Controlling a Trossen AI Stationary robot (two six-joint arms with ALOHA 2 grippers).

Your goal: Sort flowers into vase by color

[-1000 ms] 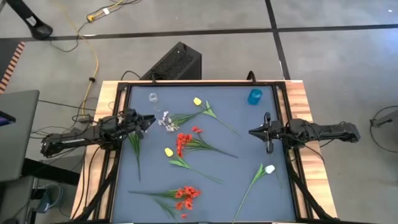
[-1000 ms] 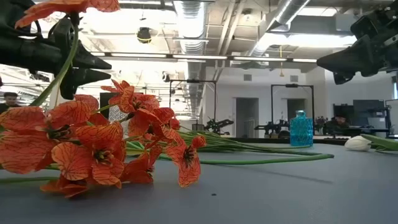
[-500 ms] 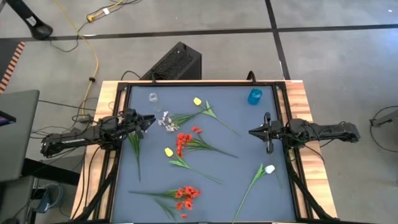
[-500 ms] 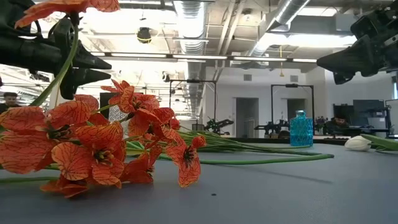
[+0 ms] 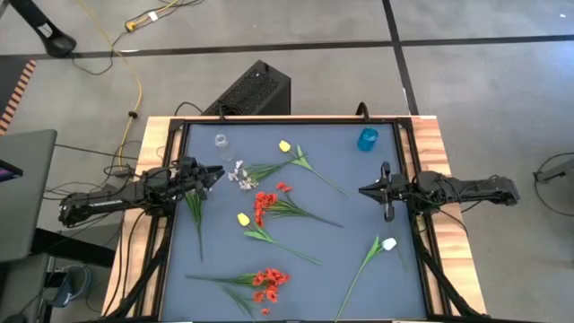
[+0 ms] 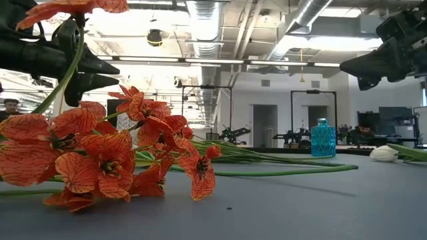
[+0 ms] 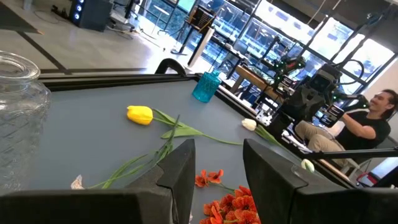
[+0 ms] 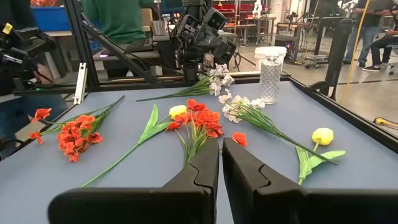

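Flowers lie scattered flat on the blue mat: two lilac-white sprigs (image 5: 240, 174), two yellow tulips (image 5: 284, 146) (image 5: 243, 219), a red cluster (image 5: 264, 206) mid-table, another red cluster (image 5: 269, 282) at the near edge, and a white tulip (image 5: 388, 243) at the right. My left gripper (image 5: 215, 172) hovers open by the sprigs, nothing between its fingers (image 7: 216, 168). My right gripper (image 5: 362, 190) hovers shut (image 8: 220, 163) at the mat's right side, pointing left. A clear vase (image 5: 221, 141) and a blue vase (image 5: 368, 139) stand at the far edge.
One lilac-white sprig lies under the left arm. The near red cluster (image 6: 100, 153) fills the low view's left. Raised dark rails (image 5: 413, 206) frame the mat. A seated person (image 7: 373, 118) is beyond the table. Bare mat lies between the right gripper and the mid-table flowers.
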